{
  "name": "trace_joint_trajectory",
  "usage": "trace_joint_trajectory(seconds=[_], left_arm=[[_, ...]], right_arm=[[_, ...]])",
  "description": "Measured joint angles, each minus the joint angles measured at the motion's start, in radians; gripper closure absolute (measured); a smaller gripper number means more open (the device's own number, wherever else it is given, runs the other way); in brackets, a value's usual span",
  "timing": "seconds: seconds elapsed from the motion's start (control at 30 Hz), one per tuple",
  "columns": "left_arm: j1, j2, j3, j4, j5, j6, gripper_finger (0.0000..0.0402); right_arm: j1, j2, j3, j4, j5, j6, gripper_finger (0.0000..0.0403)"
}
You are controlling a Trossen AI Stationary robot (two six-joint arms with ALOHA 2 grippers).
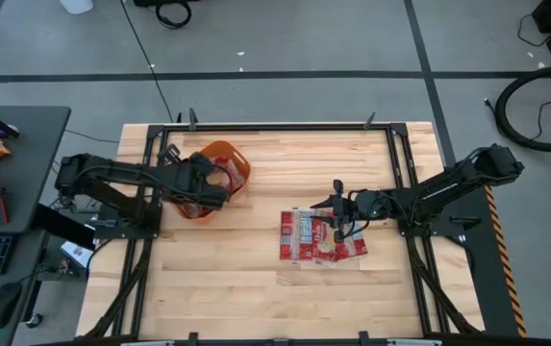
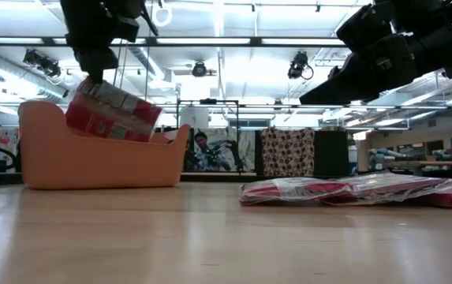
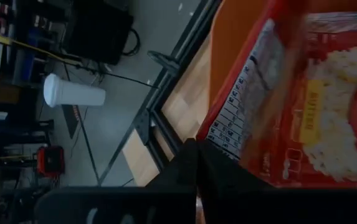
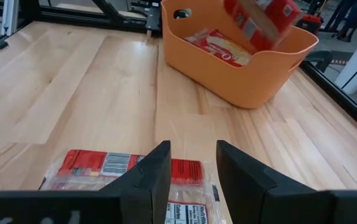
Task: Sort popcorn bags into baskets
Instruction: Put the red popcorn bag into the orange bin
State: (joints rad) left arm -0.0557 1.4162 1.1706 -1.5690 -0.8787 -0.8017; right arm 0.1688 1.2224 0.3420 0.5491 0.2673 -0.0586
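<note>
— What does the right wrist view add?
— A popcorn bag (image 4: 218, 48) already lying inside the basket (image 4: 240, 78).

— And the hands?
— The left hand (image 2: 93, 75) grips a bag (image 2: 113, 110) above the basket; the right hand (image 4: 192, 163), fingers narrowly apart, hovers over the worktop (image 1: 237, 279) pile (image 1: 318, 236).

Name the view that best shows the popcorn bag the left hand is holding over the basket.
Low view: the held bag hangs tilted above the basket under the left hand. Left wrist shows only its print close up, right wrist a blurred part, high view hides it.
</note>
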Motion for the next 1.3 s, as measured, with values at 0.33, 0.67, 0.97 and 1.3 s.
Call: trace_joint_trajectory(seconds=[0.33, 0.67, 0.97, 1.3], left_arm=[[-0.034, 0.008, 0.0, 0.152, 0.197, 0.056, 0.0395], [-0.103, 0.137, 0.0, 0.267, 0.431, 0.204, 0.0323], [-0.166, 0.184, 0.002, 0.83, 0.469, 0.379, 0.0246], [-0.219, 0.428, 0.001, 1.357, 0.466, 0.602, 0.0243]], right_arm=[[0.0, 0.0, 0.0, -0.003, 0.0, -0.003, 0.027], [0.0, 0.0, 0.0, -0.003, 0.0, -0.004, 0.027], [0.0, 0.0, 0.0, 0.0, 0.0, -0.005, 0.027], [0.0, 0.0, 0.0, 0.0, 0.0, -0.023, 0.027]])
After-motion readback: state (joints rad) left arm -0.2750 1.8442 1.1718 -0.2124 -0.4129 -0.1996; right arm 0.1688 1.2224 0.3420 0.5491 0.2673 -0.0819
